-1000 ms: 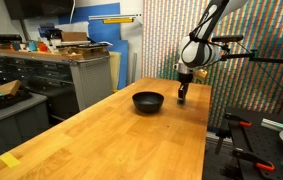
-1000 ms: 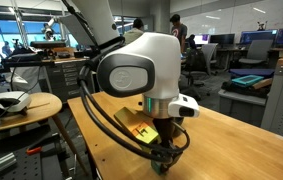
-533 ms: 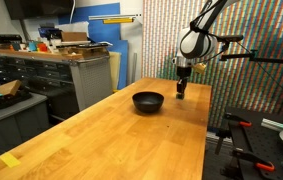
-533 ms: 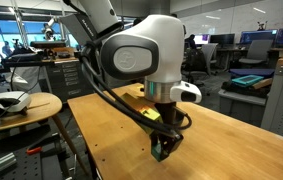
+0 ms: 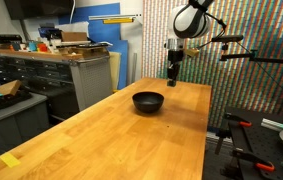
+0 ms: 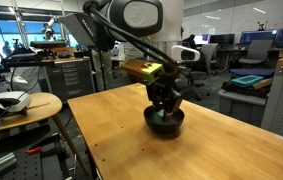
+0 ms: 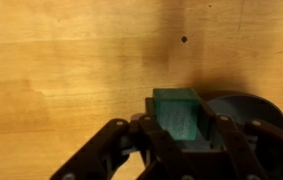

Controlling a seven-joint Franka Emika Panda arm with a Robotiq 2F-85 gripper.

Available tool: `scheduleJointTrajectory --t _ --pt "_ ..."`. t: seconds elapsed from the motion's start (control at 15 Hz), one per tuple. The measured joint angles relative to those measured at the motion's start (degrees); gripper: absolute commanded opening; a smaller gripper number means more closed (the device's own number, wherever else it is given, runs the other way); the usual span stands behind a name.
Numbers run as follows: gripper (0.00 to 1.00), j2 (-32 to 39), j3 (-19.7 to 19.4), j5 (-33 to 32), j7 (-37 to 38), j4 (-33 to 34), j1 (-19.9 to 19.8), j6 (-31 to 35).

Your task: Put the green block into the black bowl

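In an exterior view the bowl (image 5: 148, 101) sits on the far part of the wooden surface (image 5: 121, 140). Just right of it and higher up, the pincer (image 5: 172, 79) hangs in the air. The wrist view shows it clenched on the block (image 7: 176, 110), a finger on each side. The bowl's rim shows at that view's right edge, so the block seems to be beside the bowl, not over its middle. The pickup looks done. What is left is to bring the block over the bowl, lower it and let go.
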Motion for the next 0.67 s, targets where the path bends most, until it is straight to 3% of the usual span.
scheduleJointTrajectory --t 0.67 --pt "0.19 3.2 0.3 0.4 3.0 9.8 3.4 -8.4"
